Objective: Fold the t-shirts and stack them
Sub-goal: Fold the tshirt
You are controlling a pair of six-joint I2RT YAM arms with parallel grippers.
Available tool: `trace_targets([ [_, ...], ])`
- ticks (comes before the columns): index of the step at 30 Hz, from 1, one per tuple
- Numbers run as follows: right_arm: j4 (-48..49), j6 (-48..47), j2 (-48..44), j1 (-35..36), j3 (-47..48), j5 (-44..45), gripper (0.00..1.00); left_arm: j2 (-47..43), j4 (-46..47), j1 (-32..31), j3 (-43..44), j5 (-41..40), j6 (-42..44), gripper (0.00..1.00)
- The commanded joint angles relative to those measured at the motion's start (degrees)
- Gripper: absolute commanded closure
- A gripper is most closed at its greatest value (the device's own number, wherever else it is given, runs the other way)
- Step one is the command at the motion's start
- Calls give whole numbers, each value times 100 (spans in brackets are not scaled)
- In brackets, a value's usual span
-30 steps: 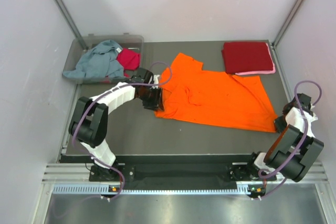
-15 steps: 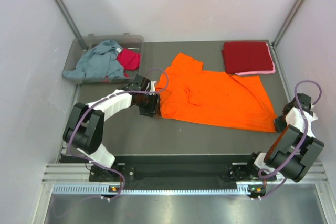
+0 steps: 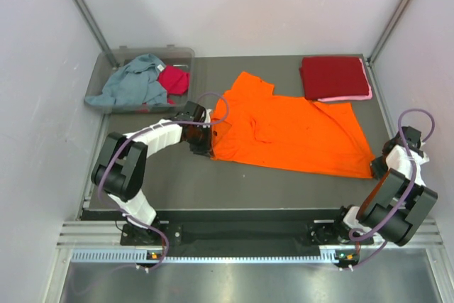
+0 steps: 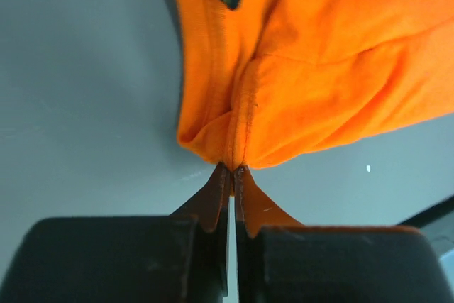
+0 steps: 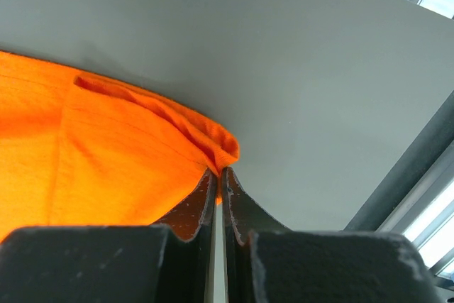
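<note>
A bright orange t-shirt lies spread across the middle of the dark table. My left gripper is shut on its near left corner, where the seam bunches between the fingertips. My right gripper is shut on the shirt's near right corner. A dark red t-shirt lies folded on a pink one at the back right. A grey-blue t-shirt and a magenta one sit crumpled in the bin.
A clear plastic bin stands at the back left corner. Pale walls close in the table on three sides, with slanted metal posts at the back corners. An aluminium rail runs along the near edge.
My left gripper moved in to the shirt's near left corner with its jaws open, then shut on the cloth. The right arm stayed where it was.
</note>
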Motion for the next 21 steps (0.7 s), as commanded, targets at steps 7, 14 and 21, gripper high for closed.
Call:
trace_targets([
  [7, 72, -157, -13, -93, 40, 66, 100, -321, -1059, 8, 574, -1231, 161, 100],
  [14, -147, -87, -232, -84, 5, -92, 100, -646, -1377, 8, 197, -1197, 205, 100],
  [21, -552, 97, -399, -84, -48, -145, 100, -1156, -1411, 8, -410, -1038, 65, 100],
])
